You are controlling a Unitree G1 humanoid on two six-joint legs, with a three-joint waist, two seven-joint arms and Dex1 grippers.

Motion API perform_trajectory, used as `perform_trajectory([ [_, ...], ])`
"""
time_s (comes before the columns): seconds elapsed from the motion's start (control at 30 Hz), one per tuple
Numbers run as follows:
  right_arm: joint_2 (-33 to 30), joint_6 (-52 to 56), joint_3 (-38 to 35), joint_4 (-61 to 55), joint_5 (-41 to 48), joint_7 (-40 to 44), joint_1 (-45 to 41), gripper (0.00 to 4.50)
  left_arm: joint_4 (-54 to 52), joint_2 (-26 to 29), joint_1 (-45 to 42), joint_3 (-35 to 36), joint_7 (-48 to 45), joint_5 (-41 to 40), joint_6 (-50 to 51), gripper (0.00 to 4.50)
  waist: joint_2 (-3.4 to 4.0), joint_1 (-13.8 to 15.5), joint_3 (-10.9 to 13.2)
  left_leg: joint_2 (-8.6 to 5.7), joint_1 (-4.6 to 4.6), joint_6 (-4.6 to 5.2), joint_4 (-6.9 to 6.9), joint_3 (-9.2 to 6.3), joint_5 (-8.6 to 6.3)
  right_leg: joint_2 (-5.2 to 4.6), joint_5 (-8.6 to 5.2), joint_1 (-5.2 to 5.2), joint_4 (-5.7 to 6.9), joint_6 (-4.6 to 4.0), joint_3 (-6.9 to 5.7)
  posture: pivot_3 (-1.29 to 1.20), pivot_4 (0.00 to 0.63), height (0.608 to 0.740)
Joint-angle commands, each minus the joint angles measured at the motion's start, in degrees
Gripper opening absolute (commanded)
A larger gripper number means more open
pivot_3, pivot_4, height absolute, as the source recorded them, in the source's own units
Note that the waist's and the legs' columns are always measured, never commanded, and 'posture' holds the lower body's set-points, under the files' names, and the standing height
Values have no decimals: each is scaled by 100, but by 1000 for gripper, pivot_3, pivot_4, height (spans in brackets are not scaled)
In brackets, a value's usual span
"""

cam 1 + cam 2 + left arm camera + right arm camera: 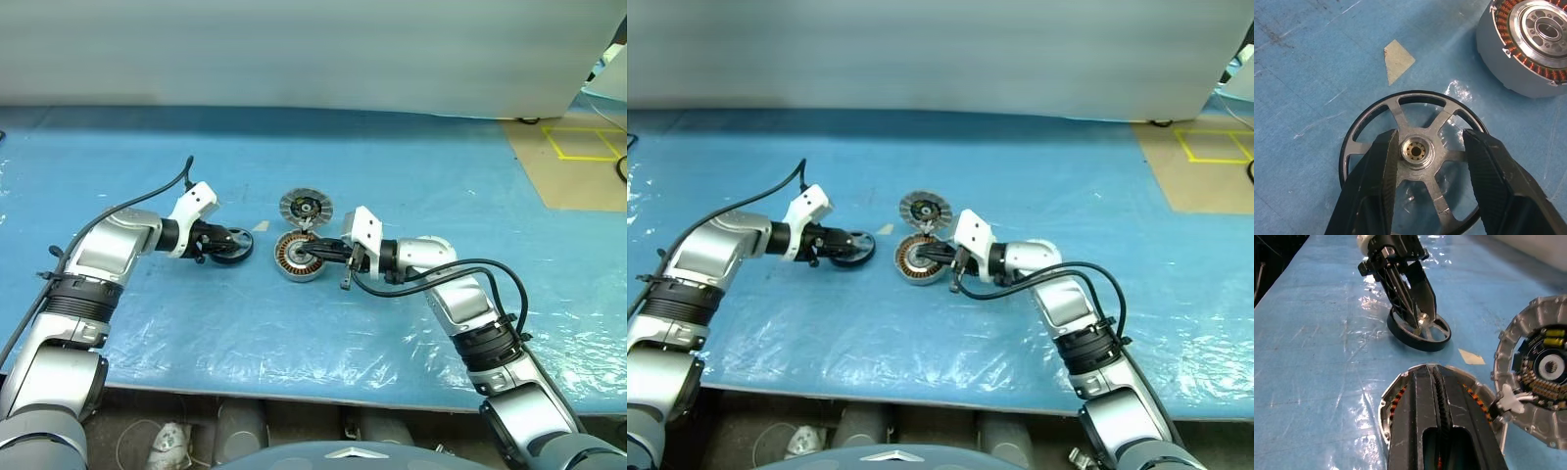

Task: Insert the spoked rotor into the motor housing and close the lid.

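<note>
Left wrist view puts me right over the left gripper [1426, 152]: its two black fingers [1374, 186] stand spread on either side of the small brass-coloured hub of the spoked rotor [1422, 110], a flat wheel with a thin dark rim and flat silver spokes. The fingers overlap the spokes, the hub sits in the gap between them, and I cannot tell whether their tips press on the wheel. The rotor lies on the blue plastic sheet [411, 176] that covers the table. Just past the rim, ahead of the jaws, a small pale scrap of tape [1398, 59] lies on the sheet.

Further right sits the motor housing [295, 257], a round grey-walled puck with copper-brown windings ringed around a silver hub. The right gripper [318, 251] reaches in from the right, its fingers pressed together with nothing between them, and their tip hangs over the housing's top; from the wrist camera the closed jaws cover much of the windings.

Beyond the housing and the closed jaws, close by it, lies the lid [306, 207], a silver-grey disc with a ribbed, segmented edge and a dark centre showing small components.
</note>
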Motion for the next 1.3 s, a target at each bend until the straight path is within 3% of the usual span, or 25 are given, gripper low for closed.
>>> perform_trajectory([
  [0.03, 41, -523, -79, 6, -135, -165, -39, 0, 88, 33, 236, -245, -72, 56, 308, 1652, 0, -2, 0, 0, 0, 0, 0, 0, 0, 0, 0, 0, 0, 0, 0, 0, 150, 740],
  [0.17, 53, -886, -77, 151, -261, -282, -56, 0, -6, 152, 385, -350, -229, 36, 460, 381, 1, -10, -1, -2, 2, 0, -2, 2, 0, 0, 0, 0, -1, 0, 3, 0, 150, 740],
  [0.53, 14, -1097, -56, 390, -363, -314, -96, 0, -239, 199, 455, -278, -296, -24, 452, 375, 4, -14, -2, -3, 10, 0, -15, 6, 0, 0, -1, 6, -11, -1, 6, 0, 150, 740],
  [0.8, 42, -1127, -28, 475, -387, -316, -76, 0, -492, 281, 322, -279, -435, -118, 563, 2923, 3, -10, -2, -3, 9, 1, -15, 5, 0, 0, -1, 6, -12, -1, 5, 0, 150, 740],
  [1.3, 151, -1103, -50, 416, -363, -350, -26, 0, -85, 330, 36, -568, -218, 175, 602, 2923, 3, -27, -2, -3, 13, 1, -19, 5, 0, 1, -1, 7, -14, -2, 5, 0, 150, 740],
])
